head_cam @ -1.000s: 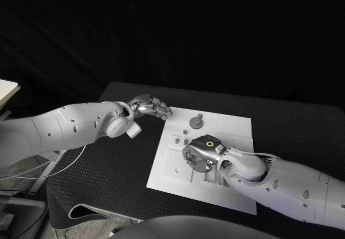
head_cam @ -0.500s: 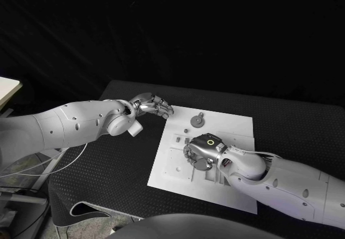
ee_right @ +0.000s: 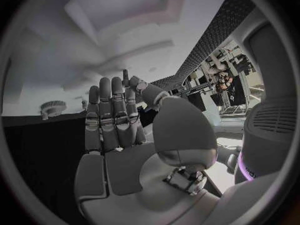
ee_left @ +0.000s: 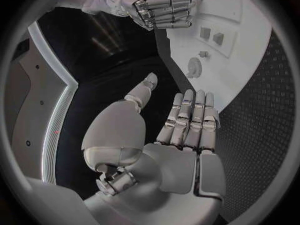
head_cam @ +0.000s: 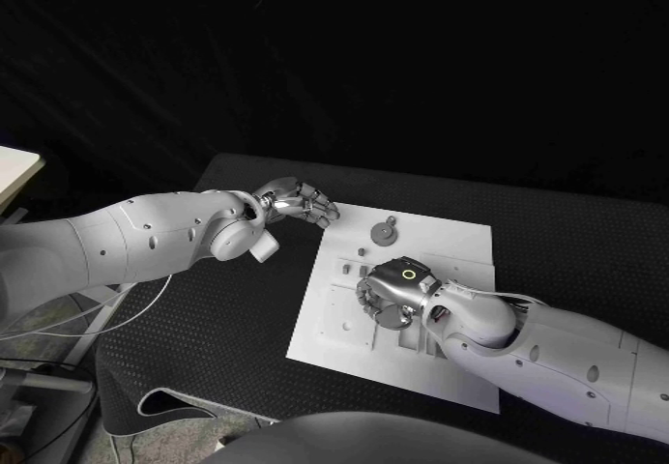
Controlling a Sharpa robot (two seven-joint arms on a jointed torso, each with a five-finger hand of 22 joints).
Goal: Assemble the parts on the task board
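Observation:
The white task board (head_cam: pixel 439 253) lies in the middle of the black table. A round grey part (head_cam: pixel 381 234) sits near its far edge, with small parts (head_cam: pixel 346 275) to the left of my right hand. That right hand (head_cam: pixel 392 296) hovers palm down over the board's middle; in the right wrist view its fingers (ee_right: pixel 112 115) are stretched out side by side with a small thin part held between thumb and forefinger. My left hand (head_cam: pixel 297 203) is at the board's far left corner, over the table. Its fingers (ee_left: pixel 190 117) are straight, the thumb is apart and the palm is bare. The left wrist view shows the board (ee_left: pixel 234 50) and the round part (ee_left: pixel 194 67).
Black matting (head_cam: pixel 223 300) lies all round the board, with wide room on the left. A white cable (head_cam: pixel 104 314) hangs off the table's left side under my left arm. Two small square parts (ee_left: pixel 211 35) stand on the board near my right hand (ee_left: pixel 159 7).
My left hand has stayed at the board's far left corner. My right hand stays over the board's middle, almost still.

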